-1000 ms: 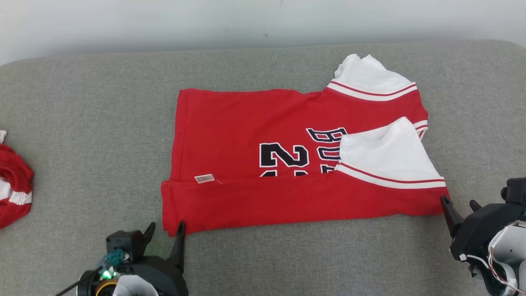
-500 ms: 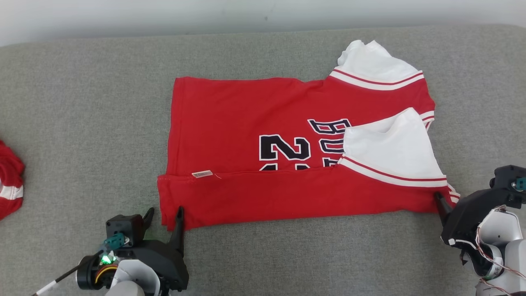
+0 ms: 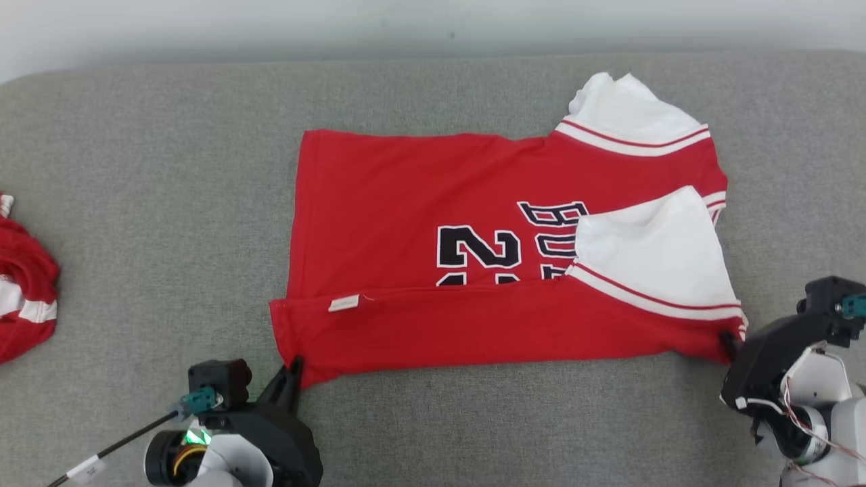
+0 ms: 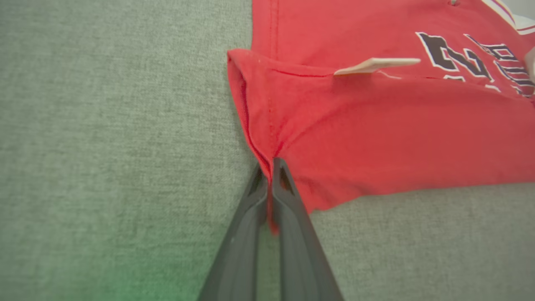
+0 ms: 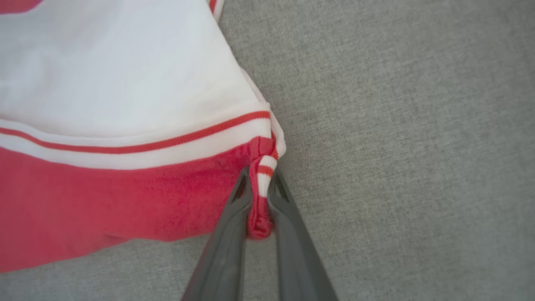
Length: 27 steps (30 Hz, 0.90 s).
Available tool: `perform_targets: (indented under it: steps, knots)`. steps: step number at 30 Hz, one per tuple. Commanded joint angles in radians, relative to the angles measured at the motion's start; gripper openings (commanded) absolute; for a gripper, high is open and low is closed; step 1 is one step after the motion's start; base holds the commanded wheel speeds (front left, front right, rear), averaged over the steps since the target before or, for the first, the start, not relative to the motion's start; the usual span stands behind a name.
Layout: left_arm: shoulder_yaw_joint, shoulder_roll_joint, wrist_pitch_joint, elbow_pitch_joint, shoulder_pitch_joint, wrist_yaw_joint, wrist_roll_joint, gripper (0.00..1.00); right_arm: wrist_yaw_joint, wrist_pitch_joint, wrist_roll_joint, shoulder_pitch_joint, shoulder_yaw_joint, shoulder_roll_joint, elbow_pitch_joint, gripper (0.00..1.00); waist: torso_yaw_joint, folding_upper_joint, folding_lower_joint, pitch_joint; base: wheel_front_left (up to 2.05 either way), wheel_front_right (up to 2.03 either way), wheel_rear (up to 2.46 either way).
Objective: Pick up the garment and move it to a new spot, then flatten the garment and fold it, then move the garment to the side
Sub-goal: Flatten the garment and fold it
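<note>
Head view: garment (image 3: 419, 196) lies between left end effector (image 3: 294, 368) and right end effector (image 3: 727, 337), each pinching near corner.

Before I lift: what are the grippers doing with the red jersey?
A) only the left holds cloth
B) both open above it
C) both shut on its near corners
C: the left gripper pinches the jersey at its hem corner, the right gripper at the striped sleeve-side corner.
</note>
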Motion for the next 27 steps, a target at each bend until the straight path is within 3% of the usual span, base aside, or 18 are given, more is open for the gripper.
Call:
perform_targets:
  steps: [1,18,19,20,21,22,27]
  knots:
    - [-0.018,-0.006,0.030,0.029,0.062,-0.002,-0.016,0.00,0.002,0.017,0.011,0.043,-0.001,0.007,0.003,0.00,0.005,0.0001,-0.0001,-0.028,0.00,0.00,0.00]
    - [-0.008,0.040,0.013,-0.070,0.232,0.049,-0.050,0.00,0.002,0.194,0.053,0.290,-0.052,0.016,-0.276,0.00,-0.014,0.0001,-0.0001,-0.171,0.00,0.00,0.00]
    - [-0.008,0.041,0.014,-0.076,0.238,0.053,-0.050,0.05,0.002,0.196,0.056,0.301,-0.053,0.017,-0.285,0.00,-0.014,0.0001,-0.0001,-0.172,0.00,0.00,0.00]
    - [-0.009,0.043,0.012,-0.080,0.243,0.056,-0.050,0.44,0.002,0.194,0.061,0.308,-0.055,0.017,-0.290,0.03,-0.015,0.0001,-0.0001,-0.173,0.00,0.00,0.00]
    - [-0.008,0.044,0.009,-0.081,0.247,0.056,-0.051,1.00,0.002,0.188,0.062,0.316,-0.056,0.018,-0.291,0.57,-0.016,0.0001,-0.0001,-0.173,0.00,0.00,0.00]
    - [-0.007,0.045,0.004,-0.082,0.251,0.058,-0.050,1.00,0.002,0.186,0.062,0.326,-0.057,0.018,-0.288,1.00,-0.017,0.0001,-0.0001,-0.173,0.00,0.00,0.00]
    - [0.005,0.054,0.000,-0.084,0.249,0.066,-0.055,1.00,0.002,0.148,0.086,0.313,-0.033,0.020,-0.274,1.00,-0.026,0.0001,-0.0001,-0.169,0.00,0.00,0.00]
